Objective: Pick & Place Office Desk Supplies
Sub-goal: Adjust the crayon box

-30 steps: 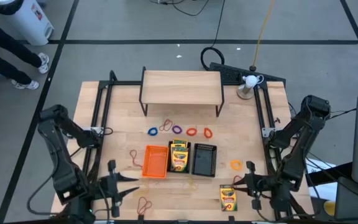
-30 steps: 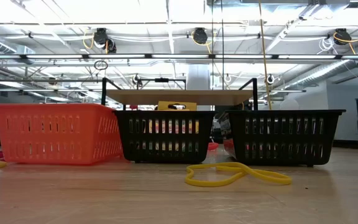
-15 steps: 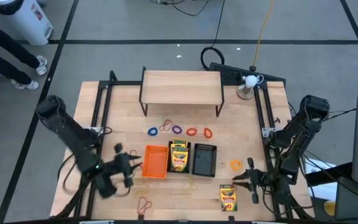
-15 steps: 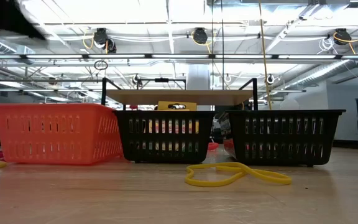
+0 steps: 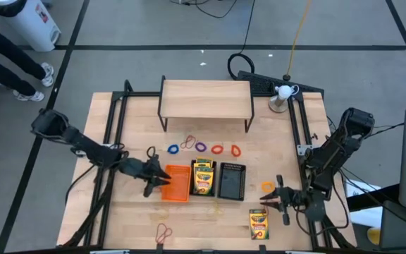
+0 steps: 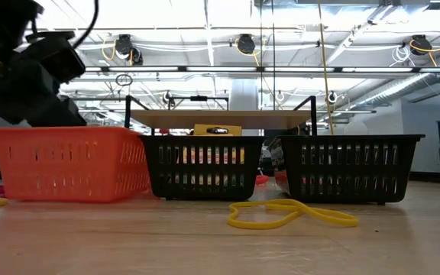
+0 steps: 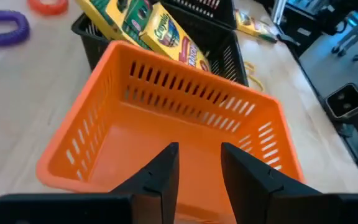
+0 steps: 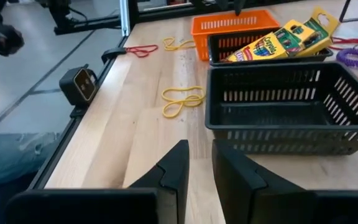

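Three mesh trays stand side by side at mid-table: an orange tray, a black tray holding crayon boxes, and a bare black tray. One more crayon box lies flat near the front right. Rubber bands lie loose: blue, purple, a yellow band, and others. My left gripper hovers at the orange tray's left end, open, with nothing between its fingers. My right gripper hangs at the front right, facing the bare black tray, open by a narrow gap.
A wooden riser shelf stands at the far middle. Black frame rails run along both table sides. A red band lies near the front edge and an orange one right of the trays. A person's legs show beyond the table's far left.
My left gripper has swung from the table's front left corner toward the far right and down, ending at the orange tray's left end; it has come into the low view. My right gripper has sunk a little and tipped toward level. No object has moved.
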Robot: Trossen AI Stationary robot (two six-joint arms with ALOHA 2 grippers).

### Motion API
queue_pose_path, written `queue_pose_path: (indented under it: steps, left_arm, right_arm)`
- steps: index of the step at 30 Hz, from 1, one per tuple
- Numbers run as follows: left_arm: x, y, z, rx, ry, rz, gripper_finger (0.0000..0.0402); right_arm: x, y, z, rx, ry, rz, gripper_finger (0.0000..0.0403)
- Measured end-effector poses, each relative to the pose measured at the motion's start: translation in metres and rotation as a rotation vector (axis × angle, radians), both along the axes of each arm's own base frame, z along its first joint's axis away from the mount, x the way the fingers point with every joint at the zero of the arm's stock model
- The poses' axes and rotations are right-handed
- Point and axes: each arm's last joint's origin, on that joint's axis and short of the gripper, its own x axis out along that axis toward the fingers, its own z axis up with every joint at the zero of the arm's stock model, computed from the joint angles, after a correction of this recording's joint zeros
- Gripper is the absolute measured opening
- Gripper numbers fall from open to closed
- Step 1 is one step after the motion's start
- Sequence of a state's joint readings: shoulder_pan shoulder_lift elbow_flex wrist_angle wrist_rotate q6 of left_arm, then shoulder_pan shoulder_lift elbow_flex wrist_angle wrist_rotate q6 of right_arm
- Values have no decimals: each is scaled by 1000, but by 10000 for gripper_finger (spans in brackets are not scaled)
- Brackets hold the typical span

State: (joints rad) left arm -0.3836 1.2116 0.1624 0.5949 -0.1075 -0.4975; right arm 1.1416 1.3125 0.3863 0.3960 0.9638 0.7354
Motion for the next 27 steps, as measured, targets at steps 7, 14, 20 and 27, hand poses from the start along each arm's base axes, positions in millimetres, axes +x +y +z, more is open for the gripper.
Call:
queue_pose_path:
  steps: [7,14,20,27]
  left_arm:
    - [1,3,-1,20,3,-48,120]
    - [4,4,4,5,-54,-35,120]
    - [10,6,19,87,-189,-34,120]
    - [5,29,17,290,-100,318,120]
  right_arm:
    - [-3,-8,-11,111,64,31,59]
    - [2,-10,-11,81,63,25,59]
    - [8,-15,-11,55,59,-2,59]
    - [12,-18,-11,50,58,-27,59]
